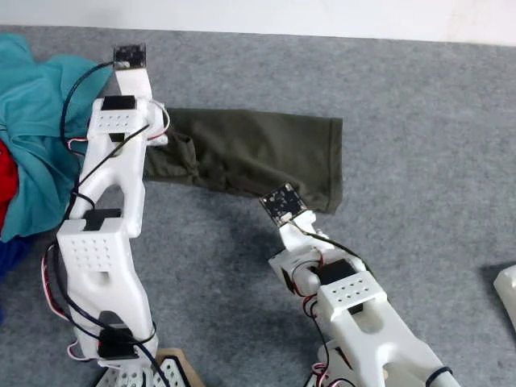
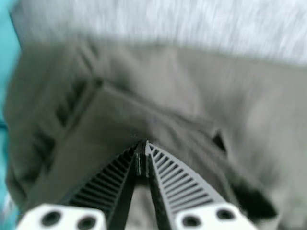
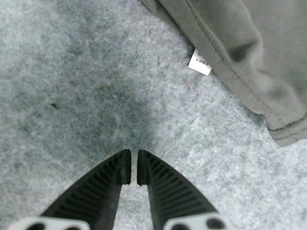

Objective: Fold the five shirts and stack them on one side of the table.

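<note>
Between the left gripper's (image 2: 142,147) clenched fingers the olive-green cloth shirt (image 2: 216,86) is pinched and should be drawn flat; the right gripper (image 3: 130,166) is closed, empty

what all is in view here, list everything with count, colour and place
olive shirt: one, olive green, part folded, far middle of the table
teal shirt: one, teal, heaped at the high view's left edge
red cloth: one, red, same edge, beside the teal shirt
blue cloth: one, dark blue, same edge, nearer the arms' bases
tag: one, white, at the olive shirt's hem
white object: one, cut off at the high view's right edge
table: one, grey cover
left gripper: one, black fingers shut, seemingly pinching the olive shirt
right gripper: one, black fingers shut, over bare table beside the olive shirt
</note>
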Action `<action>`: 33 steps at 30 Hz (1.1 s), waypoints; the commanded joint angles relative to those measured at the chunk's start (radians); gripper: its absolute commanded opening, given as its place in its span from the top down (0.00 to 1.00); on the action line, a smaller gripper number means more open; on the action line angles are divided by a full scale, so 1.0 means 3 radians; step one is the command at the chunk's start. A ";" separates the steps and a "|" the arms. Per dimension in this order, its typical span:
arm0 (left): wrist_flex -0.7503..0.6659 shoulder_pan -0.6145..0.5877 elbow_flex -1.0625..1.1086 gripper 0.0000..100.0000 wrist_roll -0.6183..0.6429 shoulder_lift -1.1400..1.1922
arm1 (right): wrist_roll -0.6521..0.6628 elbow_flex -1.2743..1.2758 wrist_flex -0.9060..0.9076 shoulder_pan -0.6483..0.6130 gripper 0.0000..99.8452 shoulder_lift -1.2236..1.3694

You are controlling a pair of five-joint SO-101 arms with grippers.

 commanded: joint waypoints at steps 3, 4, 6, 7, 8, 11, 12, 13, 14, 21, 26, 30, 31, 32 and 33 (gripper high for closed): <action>0.0593 -0.0038 0.0325 0.99 -0.0031 -0.0228 | 0.0046 -0.0008 0.0028 -0.0023 0.96 -0.0084; 0.0588 -0.0038 0.0401 0.99 -0.0031 -0.0228 | 0.0046 -0.0008 0.0028 -0.0023 0.96 -0.0084; 0.0542 -0.0074 0.0437 0.99 -0.0031 -0.0233 | 0.0046 -0.0008 0.0028 -0.0023 0.96 -0.0084; 0.0542 -0.0110 0.0422 0.99 -0.0031 -0.0233 | 0.0046 -0.0008 0.0028 -0.0023 0.96 -0.0084; 0.0517 -0.0141 0.0412 0.99 -0.0031 -0.0233 | 0.0046 -0.0008 0.0028 -0.0023 0.96 -0.0084; 0.0501 -0.0207 0.0345 0.99 -0.0031 -0.0228 | 0.0046 -0.0008 0.0028 -0.0023 0.96 -0.0084; 0.0501 -0.0228 0.0340 0.99 -0.0031 -0.0228 | 0.0046 -0.0008 0.0028 -0.0023 0.96 -0.0084; 0.0501 -0.0243 0.0309 0.99 -0.0031 -0.0228 | 0.0046 -0.0008 0.0028 -0.0023 0.96 -0.0084; 0.0501 -0.0258 0.0269 0.99 -0.0031 -0.0228 | 0.0046 -0.0008 0.0028 -0.0023 0.96 -0.0084; 0.0522 -0.0304 -0.0309 0.99 -0.0026 -0.0228 | 0.0046 -0.0008 0.0028 -0.0023 0.96 -0.0084; 0.0527 -0.0289 -0.0458 0.99 -0.0026 -0.0217 | 0.0041 -0.0003 0.0023 -0.0018 0.96 -0.0084; 0.0588 -0.0289 -0.0412 0.99 -0.0015 -0.0197 | -0.0031 -0.0090 0.0003 0.0309 0.96 -0.0084; 0.0665 -0.0289 -0.0366 0.99 0.0036 -0.0212 | -0.0189 -0.0202 -0.0008 0.0463 0.96 -0.0090; 0.0747 -0.0294 -0.0325 0.99 0.0148 -0.0222 | -0.0435 -0.0345 0.0008 0.0627 0.96 -0.0105; 0.0849 -0.0294 -0.0309 0.99 0.0256 -0.0228 | -0.0634 -0.0478 0.0028 0.0760 0.95 -0.0115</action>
